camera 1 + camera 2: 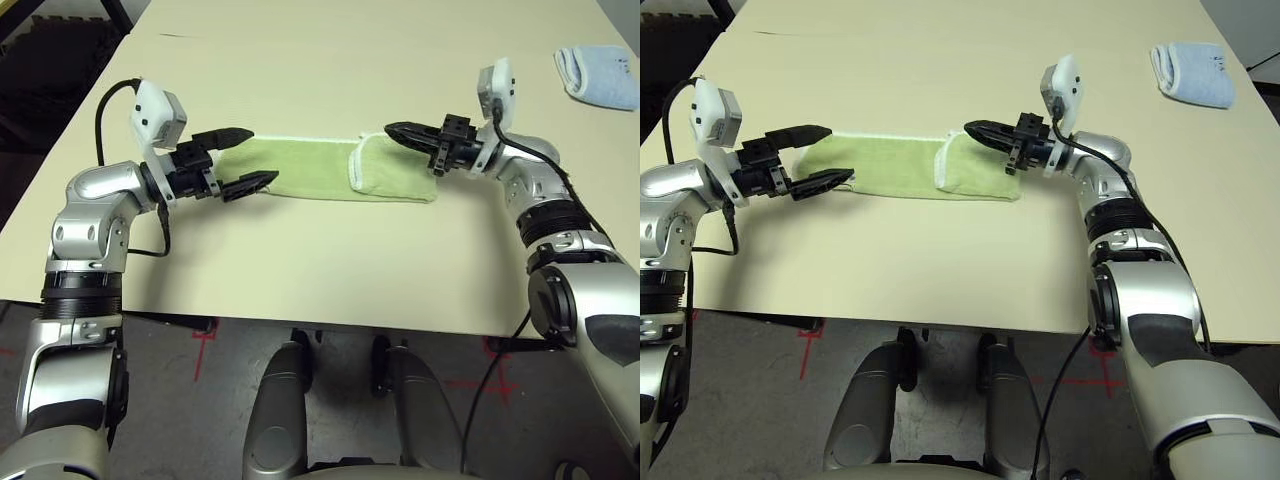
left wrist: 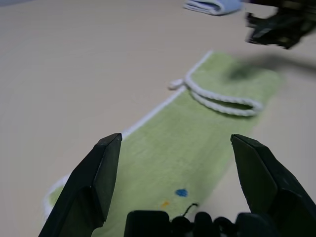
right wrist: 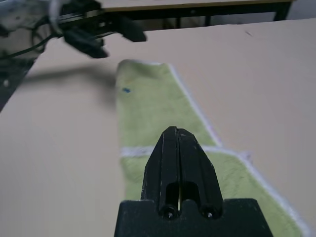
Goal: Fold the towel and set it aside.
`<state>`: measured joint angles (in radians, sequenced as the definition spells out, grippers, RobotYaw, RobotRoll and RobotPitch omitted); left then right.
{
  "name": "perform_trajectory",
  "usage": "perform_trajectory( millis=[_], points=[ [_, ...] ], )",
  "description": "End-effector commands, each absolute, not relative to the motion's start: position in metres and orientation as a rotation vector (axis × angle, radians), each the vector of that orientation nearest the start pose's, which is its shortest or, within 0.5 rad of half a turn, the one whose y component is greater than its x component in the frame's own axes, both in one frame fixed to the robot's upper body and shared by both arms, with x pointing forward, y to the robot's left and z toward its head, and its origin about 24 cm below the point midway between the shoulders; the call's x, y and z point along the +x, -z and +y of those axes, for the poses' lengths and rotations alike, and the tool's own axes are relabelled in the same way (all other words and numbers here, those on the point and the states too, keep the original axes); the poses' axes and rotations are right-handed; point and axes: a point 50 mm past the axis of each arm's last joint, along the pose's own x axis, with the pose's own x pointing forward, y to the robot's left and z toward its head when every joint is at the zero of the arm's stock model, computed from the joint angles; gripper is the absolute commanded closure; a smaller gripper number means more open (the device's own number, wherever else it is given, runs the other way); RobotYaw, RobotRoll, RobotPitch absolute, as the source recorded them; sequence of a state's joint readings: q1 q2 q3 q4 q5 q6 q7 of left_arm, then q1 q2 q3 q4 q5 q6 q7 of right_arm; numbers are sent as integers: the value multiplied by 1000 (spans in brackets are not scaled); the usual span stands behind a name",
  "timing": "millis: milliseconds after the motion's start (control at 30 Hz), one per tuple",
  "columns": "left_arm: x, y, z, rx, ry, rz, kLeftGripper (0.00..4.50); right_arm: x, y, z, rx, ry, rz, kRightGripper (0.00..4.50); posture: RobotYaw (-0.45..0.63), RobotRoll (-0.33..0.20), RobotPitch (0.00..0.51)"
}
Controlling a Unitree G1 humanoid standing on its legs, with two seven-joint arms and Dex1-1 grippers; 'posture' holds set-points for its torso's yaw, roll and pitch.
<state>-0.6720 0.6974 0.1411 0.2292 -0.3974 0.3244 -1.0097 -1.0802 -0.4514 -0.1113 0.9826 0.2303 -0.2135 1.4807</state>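
The towel (image 1: 310, 168) is light green with white edging and lies flat on the table as a long strip. Its right end is folded back over itself, leaving a white hem (image 1: 355, 165) across the strip. My left gripper (image 1: 262, 155) is open, one finger on each side of the towel's left end, just above the cloth (image 2: 197, 143). My right gripper (image 1: 390, 129) is shut with nothing between its fingers. It points left, low over the folded right part (image 3: 148, 113). Small blue and orange embroidery (image 2: 181, 192) marks the left end.
A pale blue folded towel (image 1: 600, 75) lies at the far right of the beige table (image 1: 300, 270). The table's front edge runs just in front of my forearms, and a dark floor lies beyond its left edge.
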Motion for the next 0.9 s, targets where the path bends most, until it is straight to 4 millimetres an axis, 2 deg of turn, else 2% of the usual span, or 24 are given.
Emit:
perform_trajectory(
  millis=[33, 200, 367, 467, 667, 767, 800, 900],
  points=[
    [322, -219, 250, 249, 761, -76, 0, 364, -212, -196, -421, -1340, -225, 4483, 101, 0, 269],
    [318, -217, 254, 232, 742, -42, 0, 359, -202, -201, -468, -1361, -200, 4483, 99, 0, 266],
    [316, -218, 255, 207, 713, -2, 0, 354, -190, -195, -460, -1394, -190, 4483, 103, 0, 262],
    [311, -223, 259, 214, 703, 23, 0, 351, -190, -194, -450, -1402, -194, 3772, 106, 0, 261],
    [298, -237, 276, 249, 755, 104, 0, 347, -207, -184, -451, -1422, -219, 1578, 107, 0, 261],
    [288, -241, 285, 204, 784, 201, 0, 345, -213, -177, -444, -1421, -226, 468, 108, 0, 262],
    [285, -244, 289, 142, 780, 230, 0, 345, -214, -175, -443, -1421, -226, 157, 108, 0, 262],
    [282, -251, 295, -65, 727, 254, 0, 342, -215, -171, -437, -1420, -224, 69, 113, 0, 262]
  ],
)
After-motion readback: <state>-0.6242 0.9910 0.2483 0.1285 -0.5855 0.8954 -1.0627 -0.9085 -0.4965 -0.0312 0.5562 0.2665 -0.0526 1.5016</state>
